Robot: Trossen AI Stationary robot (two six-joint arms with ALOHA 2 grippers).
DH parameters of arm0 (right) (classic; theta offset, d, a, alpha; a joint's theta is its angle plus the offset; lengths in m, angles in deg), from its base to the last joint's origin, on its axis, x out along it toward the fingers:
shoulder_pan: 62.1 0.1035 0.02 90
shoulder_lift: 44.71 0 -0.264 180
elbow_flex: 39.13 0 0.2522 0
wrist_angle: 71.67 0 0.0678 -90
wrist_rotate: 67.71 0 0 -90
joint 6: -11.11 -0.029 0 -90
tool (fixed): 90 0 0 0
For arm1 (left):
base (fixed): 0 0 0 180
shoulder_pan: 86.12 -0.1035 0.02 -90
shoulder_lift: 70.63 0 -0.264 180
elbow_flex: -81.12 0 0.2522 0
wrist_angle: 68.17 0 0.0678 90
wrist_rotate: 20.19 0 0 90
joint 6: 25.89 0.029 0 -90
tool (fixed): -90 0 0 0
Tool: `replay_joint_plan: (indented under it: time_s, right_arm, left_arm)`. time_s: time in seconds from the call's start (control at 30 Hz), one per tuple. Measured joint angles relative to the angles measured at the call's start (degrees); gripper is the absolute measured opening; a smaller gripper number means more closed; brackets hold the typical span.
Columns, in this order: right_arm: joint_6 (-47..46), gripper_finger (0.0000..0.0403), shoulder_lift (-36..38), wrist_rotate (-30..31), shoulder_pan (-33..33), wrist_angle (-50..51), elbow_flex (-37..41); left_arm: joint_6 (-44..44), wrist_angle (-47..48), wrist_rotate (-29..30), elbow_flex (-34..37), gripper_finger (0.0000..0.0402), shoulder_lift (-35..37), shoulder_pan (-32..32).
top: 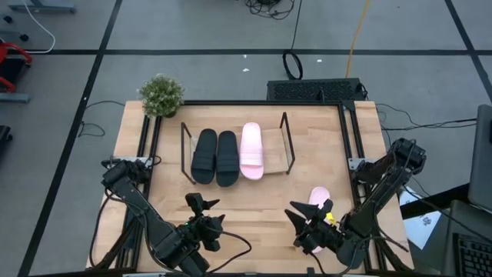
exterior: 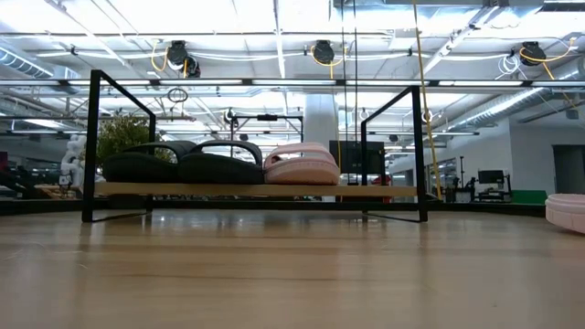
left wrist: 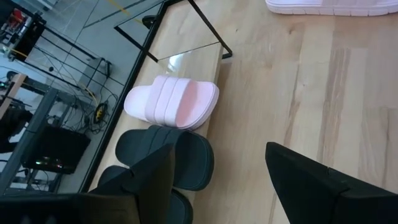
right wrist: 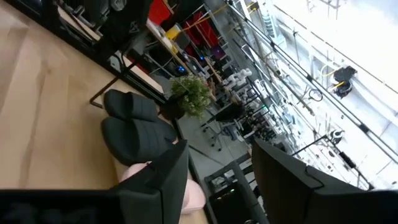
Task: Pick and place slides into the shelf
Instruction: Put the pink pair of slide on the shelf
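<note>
- The right gripper (top: 307, 225) is hovering near the front of the table with its fingers (right wrist: 168, 168) partly open and holding nothing.
- It is sitting just beside the one loose pale pink slide (top: 319, 200), which is lying on the wood right of the shelf (top: 286, 146) and nearer than it, and which shows at the right edge of the low view (exterior: 567, 212).
- Doing this step well is, I judge, a matter of lowering the open jaws over the wide strap, closing across it and lifting the slide level.
- The free bay is lying at the right end of the shelf, beside the placed pink slide (top: 251, 150); sliding the loose one in toe-first, parallel to it and clear of the wire end frame, should be keeping the row tidy.
- The two black slides (top: 215, 156) are filling the left part of the shelf.
- The left gripper (top: 201, 219) is waiting near the front on the left, with its fingers (left wrist: 155, 180) apart and empty.
- No brand, label or readable writing is showing on the slides, the shelf or the potted plant (top: 161, 95).
</note>
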Motion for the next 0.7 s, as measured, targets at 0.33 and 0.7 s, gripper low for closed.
replay_joint_plan:
  time_s: [0.33,0.7]
  right_arm:
    - [-7.99,0.0169,-5.87,-0.02,2.53,-2.04,0.0]
    - [-7.33,0.0169,-11.25,0.0,7.58,-11.18,0.0]
  left_arm:
    - [0.11,-0.01,0.0,0.0,0.0255,0.0,-0.81]
    - [-0.13,-0.02,0.0,0.0,0.0255,0.0,-0.81]
